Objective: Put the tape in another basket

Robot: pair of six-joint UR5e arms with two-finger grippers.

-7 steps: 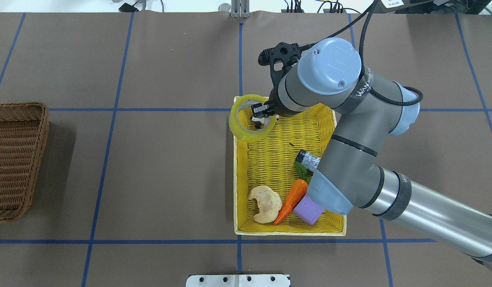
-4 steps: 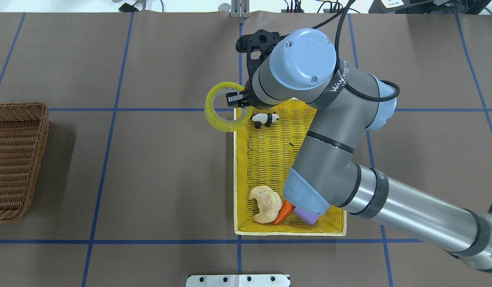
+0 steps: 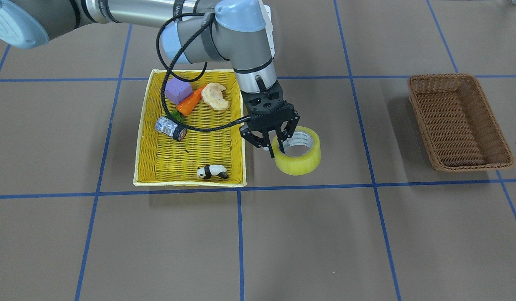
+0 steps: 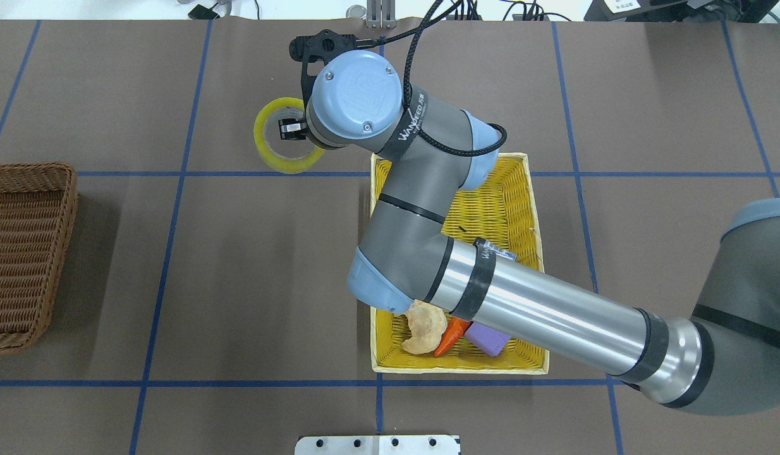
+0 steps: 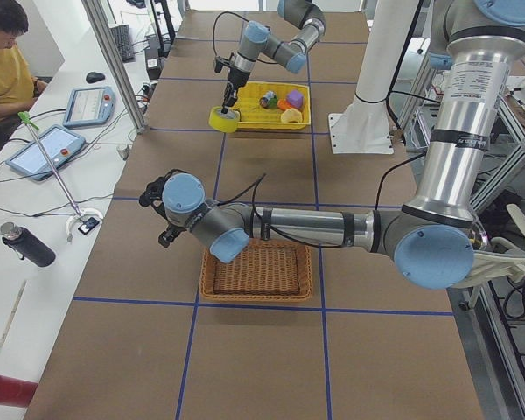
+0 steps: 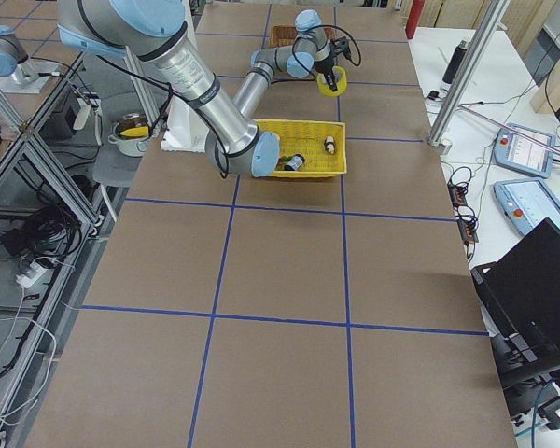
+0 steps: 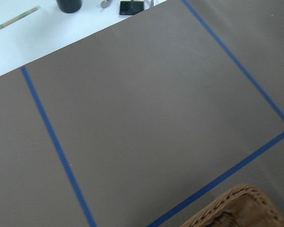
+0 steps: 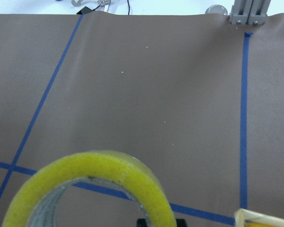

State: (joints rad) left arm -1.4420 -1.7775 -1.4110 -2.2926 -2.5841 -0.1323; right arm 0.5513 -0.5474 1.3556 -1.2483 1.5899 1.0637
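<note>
The tape (image 4: 268, 146), a wide yellowish roll with a white printed core, hangs in my right gripper (image 4: 291, 129) above the bare table, outside the yellow basket (image 4: 459, 368). In the front view the right gripper (image 3: 278, 148) is shut on the tape's (image 3: 299, 161) wall, one finger inside the core. The tape's top fills the bottom of the right wrist view (image 8: 94, 172). The brown wicker basket (image 4: 30, 253) stands at the far left edge in the top view, at the right in the front view (image 3: 442, 76). My left gripper (image 5: 162, 214) hovers by the brown basket (image 5: 255, 273); I cannot tell if it is open.
The yellow basket (image 3: 189, 72) holds a panda figure (image 3: 212, 171), a blue-grey cylinder with a red end (image 3: 171, 128), a carrot (image 3: 190, 102), a purple block (image 3: 177, 91) and a bread piece (image 3: 215, 96). My right arm stretches across it. Blue tape lines grid the table.
My right gripper has carried the tape out of the yellow basket, leftward and farther from the robot. The arm now covers more of the yellow basket.
</note>
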